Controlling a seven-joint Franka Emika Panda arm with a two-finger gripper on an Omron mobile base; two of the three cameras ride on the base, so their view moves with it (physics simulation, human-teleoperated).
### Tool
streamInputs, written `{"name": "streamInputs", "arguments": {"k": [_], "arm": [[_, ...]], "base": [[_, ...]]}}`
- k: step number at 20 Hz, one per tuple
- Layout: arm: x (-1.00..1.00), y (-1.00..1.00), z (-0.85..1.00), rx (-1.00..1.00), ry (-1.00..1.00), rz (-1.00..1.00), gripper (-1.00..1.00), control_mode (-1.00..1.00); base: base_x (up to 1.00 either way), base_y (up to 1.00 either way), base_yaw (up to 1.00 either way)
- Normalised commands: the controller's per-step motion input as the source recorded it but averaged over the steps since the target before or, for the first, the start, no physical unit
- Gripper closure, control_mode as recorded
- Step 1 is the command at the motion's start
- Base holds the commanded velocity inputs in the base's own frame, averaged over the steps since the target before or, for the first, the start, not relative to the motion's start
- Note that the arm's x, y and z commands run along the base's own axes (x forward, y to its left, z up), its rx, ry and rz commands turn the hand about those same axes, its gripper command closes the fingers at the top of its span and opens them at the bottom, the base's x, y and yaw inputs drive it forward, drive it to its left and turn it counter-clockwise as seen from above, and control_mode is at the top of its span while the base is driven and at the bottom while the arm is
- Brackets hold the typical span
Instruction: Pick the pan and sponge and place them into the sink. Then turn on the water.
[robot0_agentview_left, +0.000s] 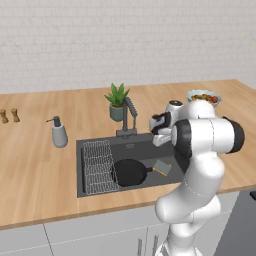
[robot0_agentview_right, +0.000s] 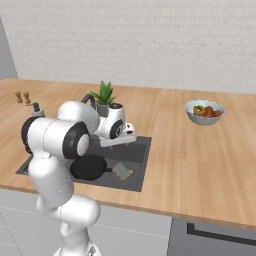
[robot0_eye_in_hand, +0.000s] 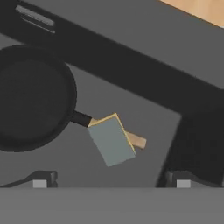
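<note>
Nearest the front desk (robot0_agentview_left: 40, 195) edge, the sink (robot0_agentview_left: 80, 170) holds the pan (robot0_agentview_left: 129, 171) beside the wire rack (robot0_agentview_left: 98, 166). Sponge (robot0_agentview_left: 162, 167) lies on top of the pan's wooden handle, inside the basin. Above the sink's rear, the hand (robot0_eye_in_hand: 111, 183) hangs with jaws wide apart, gripping nothing. Behind the basin stands the faucet (robot0_agentview_left: 130, 116), no stream visible

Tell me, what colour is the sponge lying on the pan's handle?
Grey-green on top with a yellow layer beneath; the sponge shows best in the hand view.
</note>
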Motion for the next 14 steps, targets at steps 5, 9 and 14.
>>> {"name": "streamInputs", "arguments": {"k": [5, 9, 14], "arm": [[0.12, 0.0, 0.97, 0.16, 0.07, -0.37, -1.0, -1.0], [0.06, -0.03, 0.27, 0.07, 0.08, -0.15, -1.0, -1.0], [0.0, 0.0, 0.0, 0.0, 0.0, 0.0, -1.0, -1.0]], "base": [[0.0, 0.0, 0.0], [0.0, 0.0, 0.0], [0.0, 0.0, 0.0]]}}
